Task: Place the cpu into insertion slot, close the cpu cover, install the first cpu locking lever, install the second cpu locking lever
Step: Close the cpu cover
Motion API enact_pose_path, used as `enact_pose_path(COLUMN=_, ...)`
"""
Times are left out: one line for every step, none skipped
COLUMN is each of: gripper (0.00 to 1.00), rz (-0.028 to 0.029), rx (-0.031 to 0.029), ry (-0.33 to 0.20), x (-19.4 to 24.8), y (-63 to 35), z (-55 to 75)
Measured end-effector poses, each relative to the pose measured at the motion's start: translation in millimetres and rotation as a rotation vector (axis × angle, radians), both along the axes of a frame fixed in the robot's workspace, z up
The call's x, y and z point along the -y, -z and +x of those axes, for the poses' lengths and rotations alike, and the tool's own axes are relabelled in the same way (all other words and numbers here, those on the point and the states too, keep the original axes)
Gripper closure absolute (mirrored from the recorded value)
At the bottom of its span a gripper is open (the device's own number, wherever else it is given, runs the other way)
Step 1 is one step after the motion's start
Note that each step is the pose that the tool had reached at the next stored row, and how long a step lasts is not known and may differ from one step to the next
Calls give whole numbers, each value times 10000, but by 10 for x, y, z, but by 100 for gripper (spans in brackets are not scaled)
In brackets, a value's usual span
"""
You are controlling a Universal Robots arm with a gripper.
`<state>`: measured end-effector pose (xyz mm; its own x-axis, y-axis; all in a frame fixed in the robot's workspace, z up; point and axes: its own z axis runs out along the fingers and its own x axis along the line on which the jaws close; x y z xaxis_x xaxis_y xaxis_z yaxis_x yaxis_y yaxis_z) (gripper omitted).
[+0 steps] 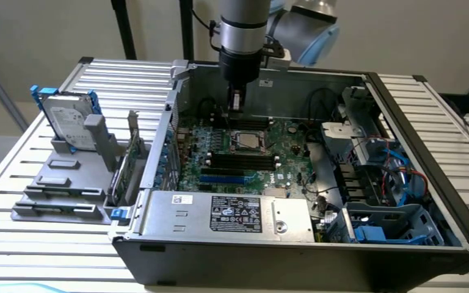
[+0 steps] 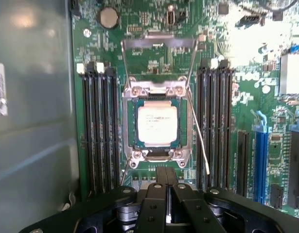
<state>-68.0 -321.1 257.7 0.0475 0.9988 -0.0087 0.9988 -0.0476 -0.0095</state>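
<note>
cpu (image 2: 157,124) sits flat in insertion slot (image 2: 132,145), cpu cover (image 2: 159,42) looks flipped up and 1 lever wire (image 2: 198,131) swung out so socket stays accessible; gripper (image 2: 166,171) fingers pressed together, empty, just beside socket edge, prob. set to push, not grab.

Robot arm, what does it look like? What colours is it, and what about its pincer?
The arm is a shiny silver-grey tube with a rounded grey joint wearing a pale blue cap. Lower down it turns black. The pincer is black too, built from flat angular bars with small round silver bolts.
</note>
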Motion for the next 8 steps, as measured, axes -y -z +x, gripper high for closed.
enact_pose_path(gripper=89, rz=1, rx=-26, ry=-1, x=0, y=-28, z=39)
enact_pose_path(gripper=89, rz=0, rx=-50, ry=0, x=1, y=-55, z=83)
enact_pose_path(gripper=89, rz=-1, rx=-69, ry=-1, x=1, y=-76, z=128)
enact_pose_path(gripper=89, rz=1, rx=-81, ry=-1, x=1, y=-93, z=173)
enact_pose_path(gripper=89, rz=3, rx=-92, ry=0, x=1, y=-108, z=218)
enact_pose_path(gripper=89, rz=4, rx=-101, ry=-2, x=1, y=-123, z=265)
enact_pose_path(gripper=89, rz=6, rx=-107, ry=0, x=2, y=-135, z=311)
enact_pose_path(gripper=89, rz=6, rx=-112, ry=-2, x=2, y=-146, z=356)
